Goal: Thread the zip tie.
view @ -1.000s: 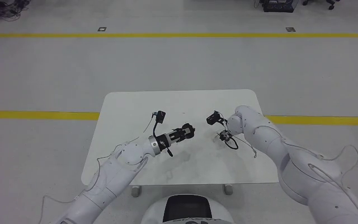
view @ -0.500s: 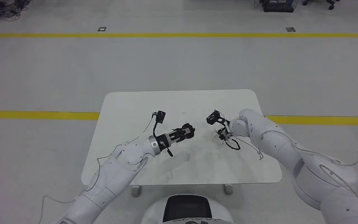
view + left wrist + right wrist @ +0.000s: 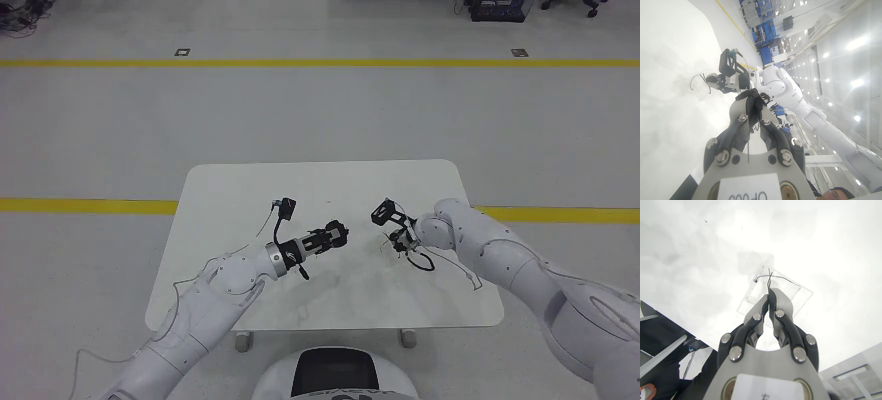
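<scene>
The zip tie [image 3: 780, 277] is a thin black strand, bent double. My right gripper [image 3: 769, 294] is shut on its bend, and its two ends cross just past the fingertips. The small head points one way and the tail the other. It hangs over a clear plastic block [image 3: 797, 294] on the white table [image 3: 250, 200]. In the left wrist view the right gripper [image 3: 707, 82] shows with the zip tie [image 3: 692, 84] looping from it. My left gripper [image 3: 340, 236] hovers a short gap away, facing the right gripper [image 3: 400, 243]. The left gripper [image 3: 753, 98] is shut, with crumpled black padding at its tips.
The clear block [image 3: 700, 91] is the only loose object on the table, near the middle right. Bare tabletop lies all around both grippers, and the table's edges are well away from them.
The right forearm and elbow have swung outward and lower while its gripper stayed almost in place over the block. The left arm has not moved.
</scene>
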Controlling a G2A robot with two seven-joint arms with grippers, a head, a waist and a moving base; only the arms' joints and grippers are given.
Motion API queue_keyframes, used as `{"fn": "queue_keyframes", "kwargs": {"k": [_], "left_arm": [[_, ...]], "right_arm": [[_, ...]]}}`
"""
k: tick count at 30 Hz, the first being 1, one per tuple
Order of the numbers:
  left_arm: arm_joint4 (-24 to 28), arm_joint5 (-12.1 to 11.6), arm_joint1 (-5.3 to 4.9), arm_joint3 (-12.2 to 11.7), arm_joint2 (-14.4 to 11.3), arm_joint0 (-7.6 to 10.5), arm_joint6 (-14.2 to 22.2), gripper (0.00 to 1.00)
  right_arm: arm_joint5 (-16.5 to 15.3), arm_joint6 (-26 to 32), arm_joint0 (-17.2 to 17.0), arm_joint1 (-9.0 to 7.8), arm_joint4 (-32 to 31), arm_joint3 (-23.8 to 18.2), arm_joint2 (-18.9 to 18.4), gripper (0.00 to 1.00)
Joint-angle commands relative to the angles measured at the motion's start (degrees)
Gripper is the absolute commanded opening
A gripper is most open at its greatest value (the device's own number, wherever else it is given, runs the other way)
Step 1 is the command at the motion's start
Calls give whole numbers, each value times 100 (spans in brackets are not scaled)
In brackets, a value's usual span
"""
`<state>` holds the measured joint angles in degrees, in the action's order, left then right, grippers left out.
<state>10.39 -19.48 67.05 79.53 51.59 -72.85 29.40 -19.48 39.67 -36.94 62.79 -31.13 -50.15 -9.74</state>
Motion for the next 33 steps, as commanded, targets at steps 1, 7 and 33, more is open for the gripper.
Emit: {"fn": "queue_keyframes", "kwargs": {"k": [1,7,33], "left_arm": [[0,0,0,0,0,0,0,0],[0,0,0,0,0,0,0,0],[0,0,0,0,0,0,0,0]], "right_arm": [[0,1,0,0,1,1,0,0],[0,-445,-154,-59,-233,-111,-115,0],[0,-602,-215,45,-325,-12,-105,20]]}}
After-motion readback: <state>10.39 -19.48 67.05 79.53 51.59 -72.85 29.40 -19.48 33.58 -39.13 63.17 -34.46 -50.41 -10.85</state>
